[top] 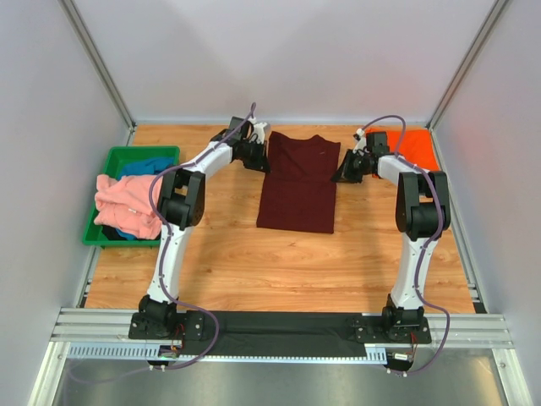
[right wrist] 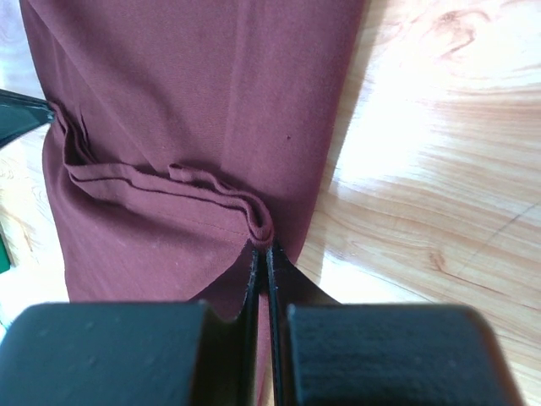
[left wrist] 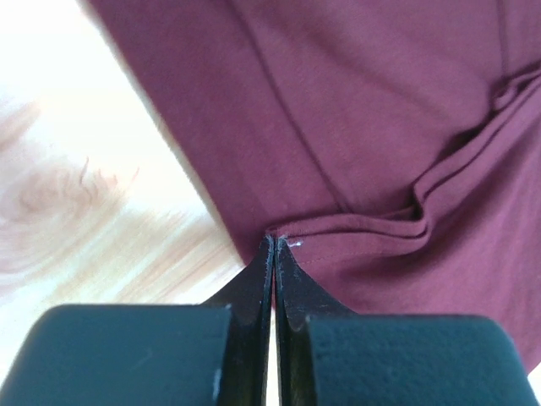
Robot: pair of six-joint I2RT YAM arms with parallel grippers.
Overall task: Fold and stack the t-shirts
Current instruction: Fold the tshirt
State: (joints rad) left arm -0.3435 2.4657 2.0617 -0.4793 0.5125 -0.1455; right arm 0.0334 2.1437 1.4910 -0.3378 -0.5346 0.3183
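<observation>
The dark maroon t-shirt [top: 297, 182] lies flat in the middle of the table, partly folded, with its sides turned in. My left gripper [top: 259, 161] is at its upper left edge. In the left wrist view its jaws [left wrist: 275, 244] are shut on the shirt's edge where a crease [left wrist: 380, 224] runs out. My right gripper [top: 342, 172] is at the upper right edge. In the right wrist view it [right wrist: 262, 250] is shut on a bunched fold of the maroon cloth [right wrist: 186, 127]. The orange t-shirt [top: 412, 147] lies at the back right. The salmon-pink shirt [top: 127, 205] and the blue one [top: 145, 166] lie in the tray.
A green plastic tray [top: 100, 173] stands at the left edge of the wooden table [top: 279, 262]. White walls with metal posts close in the back and both sides. A metal rail [top: 279, 326] runs along the near edge.
</observation>
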